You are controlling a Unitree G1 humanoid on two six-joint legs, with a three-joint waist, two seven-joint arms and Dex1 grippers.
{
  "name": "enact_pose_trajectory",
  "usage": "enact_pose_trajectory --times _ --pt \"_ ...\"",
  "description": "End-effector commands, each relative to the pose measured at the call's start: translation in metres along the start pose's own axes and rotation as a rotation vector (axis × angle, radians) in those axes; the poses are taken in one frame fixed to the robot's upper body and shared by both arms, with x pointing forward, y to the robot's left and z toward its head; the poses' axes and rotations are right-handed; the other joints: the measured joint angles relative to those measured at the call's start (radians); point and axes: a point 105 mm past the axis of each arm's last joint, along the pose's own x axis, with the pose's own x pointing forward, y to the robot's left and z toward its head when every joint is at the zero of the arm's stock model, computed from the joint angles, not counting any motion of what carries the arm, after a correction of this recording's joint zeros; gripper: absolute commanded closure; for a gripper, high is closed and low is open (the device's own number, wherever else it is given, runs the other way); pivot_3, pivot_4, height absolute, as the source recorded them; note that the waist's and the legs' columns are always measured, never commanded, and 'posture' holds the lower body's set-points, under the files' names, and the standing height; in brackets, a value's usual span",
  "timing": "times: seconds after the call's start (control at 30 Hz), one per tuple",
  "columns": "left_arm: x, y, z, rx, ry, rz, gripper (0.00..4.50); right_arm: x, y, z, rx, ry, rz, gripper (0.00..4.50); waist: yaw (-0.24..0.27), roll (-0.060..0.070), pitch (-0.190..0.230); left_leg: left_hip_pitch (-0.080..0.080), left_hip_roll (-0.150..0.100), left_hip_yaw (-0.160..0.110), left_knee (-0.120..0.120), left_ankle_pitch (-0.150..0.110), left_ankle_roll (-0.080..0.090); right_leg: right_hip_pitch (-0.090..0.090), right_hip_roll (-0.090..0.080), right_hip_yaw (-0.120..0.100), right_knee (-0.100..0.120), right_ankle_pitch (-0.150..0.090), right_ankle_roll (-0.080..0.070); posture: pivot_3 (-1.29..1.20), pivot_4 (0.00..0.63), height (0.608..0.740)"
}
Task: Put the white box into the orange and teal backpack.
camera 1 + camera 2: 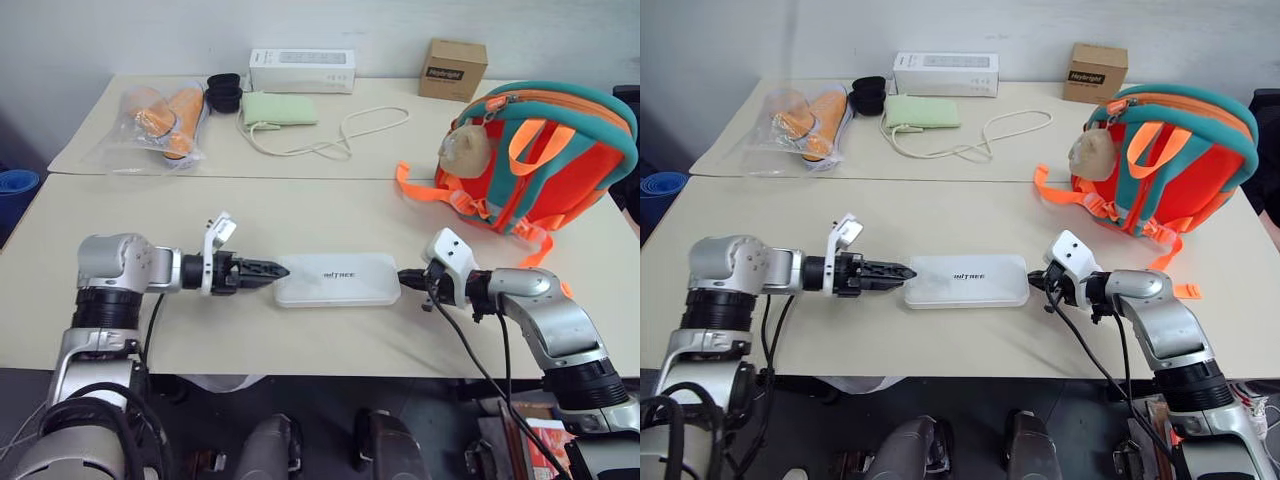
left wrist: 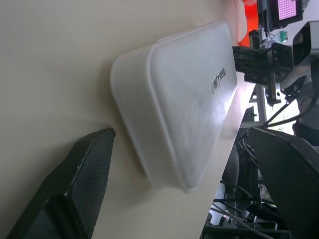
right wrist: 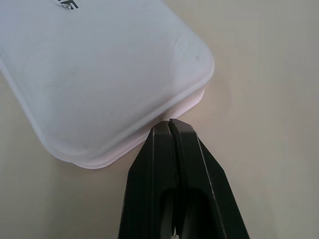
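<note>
The white box lies flat on the near table, between my two grippers. At its left end is my left gripper. It is open in the left wrist view, where its fingers stand wide apart and the box's rounded end sits just ahead of them. My right gripper is shut with nothing in it, and its fingertips touch the box's right end. The orange and teal backpack stands upright at the far right with a beige plush charm on it, well beyond the right gripper.
The far table holds a long white carton, a small brown cardboard box, a green pouch with a looping white cord, two black cups and a plastic bag of orange items. Orange straps trail left of the backpack.
</note>
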Motion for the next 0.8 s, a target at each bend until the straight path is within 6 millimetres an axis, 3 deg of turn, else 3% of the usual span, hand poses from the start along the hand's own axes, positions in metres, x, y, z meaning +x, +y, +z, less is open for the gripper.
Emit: enact_pose_trajectory --times 0.03,0.3,0.4,0.67,0.8 --pt "0.018 0.003 -0.002 -0.014 0.032 0.007 0.01 -0.001 -0.001 0.011 -0.028 -0.037 -0.007 4.50 0.002 0.000 0.000 0.000 0.000 0.000 0.000 0.000 0.000 0.000 0.000 0.000 0.000 0.000 0.000 0.00 0.150 0.740" --pt "0.023 -0.010 0.005 -0.010 0.052 -0.056 0.01 0.001 0.000 0.011 -0.029 -0.042 -0.018 4.50 0.002 0.000 0.000 0.000 0.000 0.000 0.000 0.000 0.000 0.000 0.000 0.000 0.000 0.000 0.000 0.00 0.150 0.740" --pt "0.022 -0.018 0.010 -0.013 0.036 -0.092 0.60 0.001 0.000 0.011 -0.019 -0.049 -0.026 4.50 0.001 0.000 0.000 0.000 0.000 0.000 0.000 0.000 0.000 -0.001 0.000 0.000 0.000 0.000 0.000 0.00 0.150 0.740" --pt "0.020 -0.035 0.015 -0.015 0.028 -0.177 2.99 0.002 0.002 0.010 -0.014 -0.054 -0.031 4.50 -0.015 0.000 0.000 -0.001 0.001 0.000 0.000 0.000 0.000 -0.001 0.001 0.000 0.000 0.000 0.000 0.00 0.150 0.740" --pt "0.019 -0.043 0.016 -0.025 0.015 -0.233 3.21 0.000 0.000 0.013 -0.010 -0.070 -0.047 4.50 -0.016 0.000 0.000 -0.001 0.001 0.000 0.000 0.000 0.000 -0.001 0.001 0.000 0.000 0.000 0.000 0.00 0.150 0.740"
